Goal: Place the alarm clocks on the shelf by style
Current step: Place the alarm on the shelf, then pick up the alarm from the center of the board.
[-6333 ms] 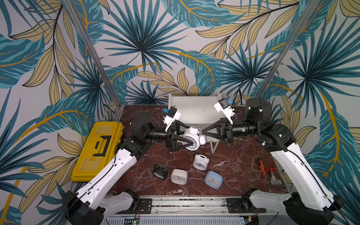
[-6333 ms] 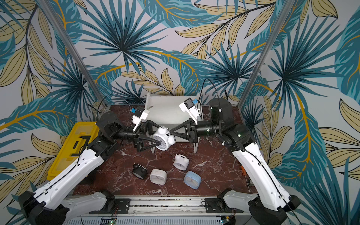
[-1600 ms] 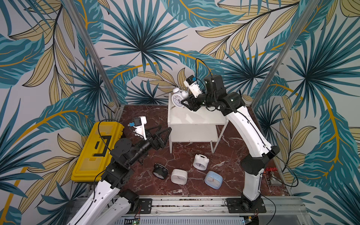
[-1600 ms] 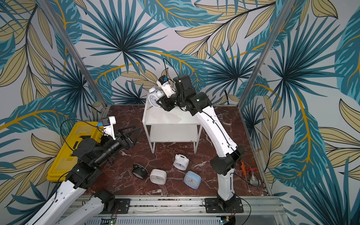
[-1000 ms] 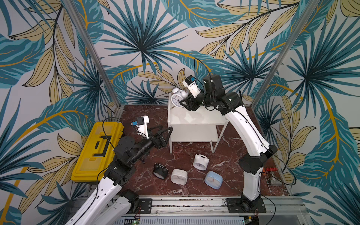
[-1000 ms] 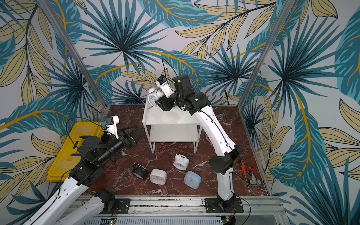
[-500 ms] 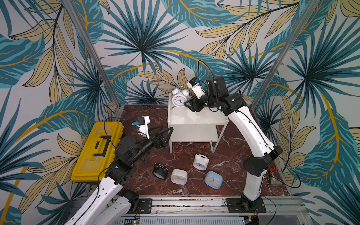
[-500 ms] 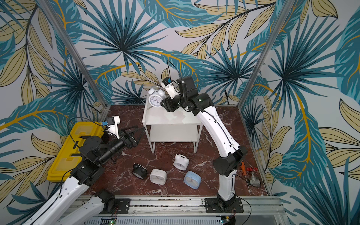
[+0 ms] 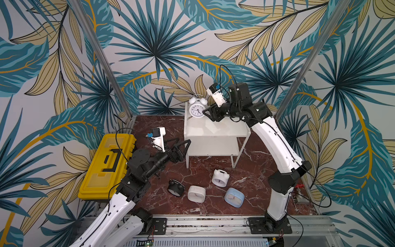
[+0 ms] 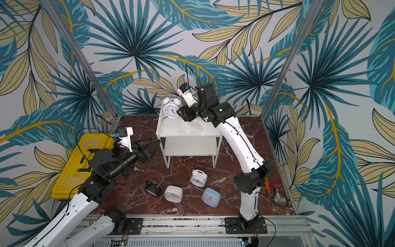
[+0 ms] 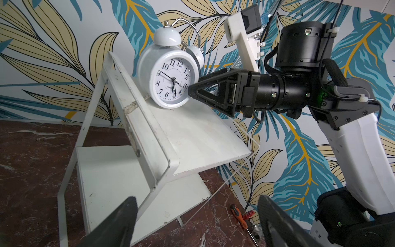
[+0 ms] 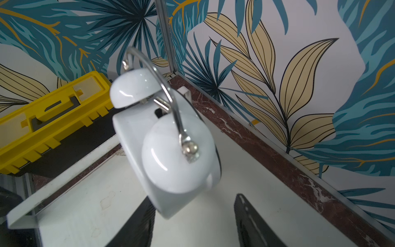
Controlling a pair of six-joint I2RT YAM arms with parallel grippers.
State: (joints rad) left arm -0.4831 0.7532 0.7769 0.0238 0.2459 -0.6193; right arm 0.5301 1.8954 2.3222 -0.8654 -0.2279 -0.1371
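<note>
White twin-bell clock (image 9: pixel 196 109) upright on shelf (image 9: pixel 215 131) top board. Right hand (image 9: pixel 205 112) spread, just beside clock. Left hand (image 9: pixel 182 142) spread, empty.

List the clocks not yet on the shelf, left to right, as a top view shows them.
black clock → white square clock → white bell clock → blue clock

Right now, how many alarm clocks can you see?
5. One white bell clock on the shelf top; on the table: black bell clock, white square clock, second white bell clock, blue square clock. None looks hidden.
</note>
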